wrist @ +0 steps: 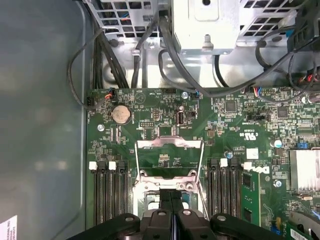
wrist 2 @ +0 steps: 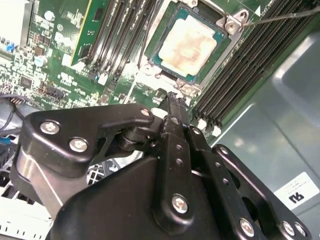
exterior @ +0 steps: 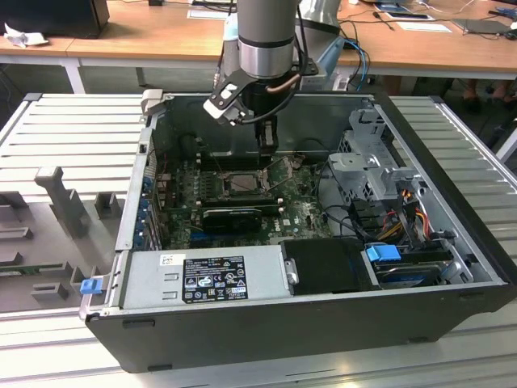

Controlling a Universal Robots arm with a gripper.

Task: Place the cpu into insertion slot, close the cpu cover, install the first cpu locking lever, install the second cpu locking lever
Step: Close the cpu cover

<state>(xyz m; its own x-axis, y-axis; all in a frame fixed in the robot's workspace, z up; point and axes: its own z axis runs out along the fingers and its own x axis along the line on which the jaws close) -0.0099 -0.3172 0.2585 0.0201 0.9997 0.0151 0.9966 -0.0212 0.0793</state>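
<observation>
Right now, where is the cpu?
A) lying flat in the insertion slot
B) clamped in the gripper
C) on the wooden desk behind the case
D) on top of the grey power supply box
A: in the second wrist view the cpu lies flat in the insertion slot, and the shut gripper nearby holds nothing.

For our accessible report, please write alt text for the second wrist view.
The cpu lies in the insertion slot on a green motherboard, between rows of black memory slots. The shut black gripper points at the slot's edge.
</observation>
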